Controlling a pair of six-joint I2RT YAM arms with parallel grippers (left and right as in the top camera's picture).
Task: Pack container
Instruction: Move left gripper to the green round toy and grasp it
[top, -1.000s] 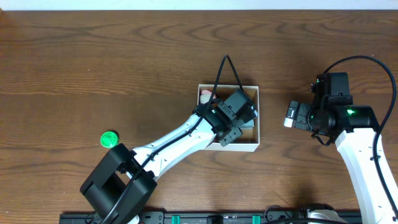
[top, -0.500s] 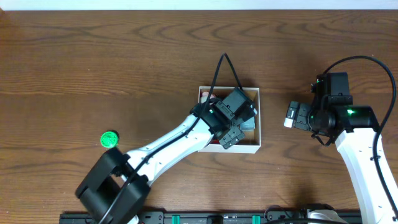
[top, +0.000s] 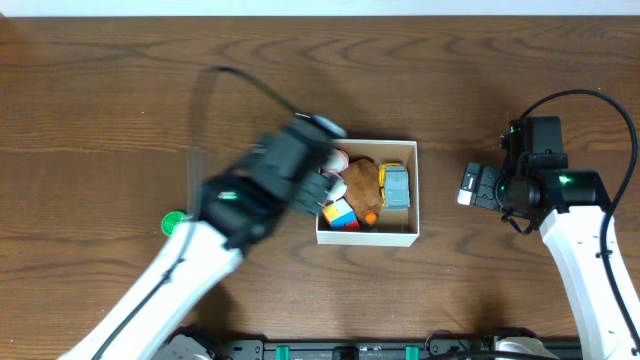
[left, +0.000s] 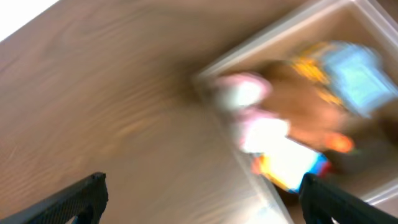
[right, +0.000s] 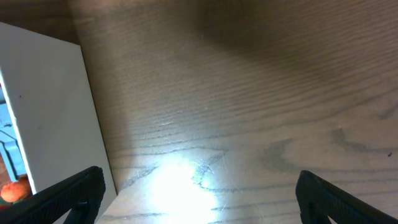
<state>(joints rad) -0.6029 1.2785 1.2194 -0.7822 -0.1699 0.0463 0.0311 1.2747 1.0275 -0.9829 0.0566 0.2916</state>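
The container, a white box with a tan inside, stands mid-table and holds a brown plush, a grey and yellow truck, a pink toy and a red, blue and yellow block. My left gripper is blurred with motion at the box's left wall, open and empty. In the left wrist view the gripper straddles that wall of the container, toys blurred inside. My right gripper hangs open right of the box; in its wrist view the gripper is over bare wood beside the container's wall.
A small green disc lies on the table at the left, partly covered by my left arm. The wooden table runs to a pale edge at the back. A black rail with green clamps lines the front edge.
My left gripper has opened, pulled out of the container and swung left and up, uncovering the toys inside. The right arm has not moved.
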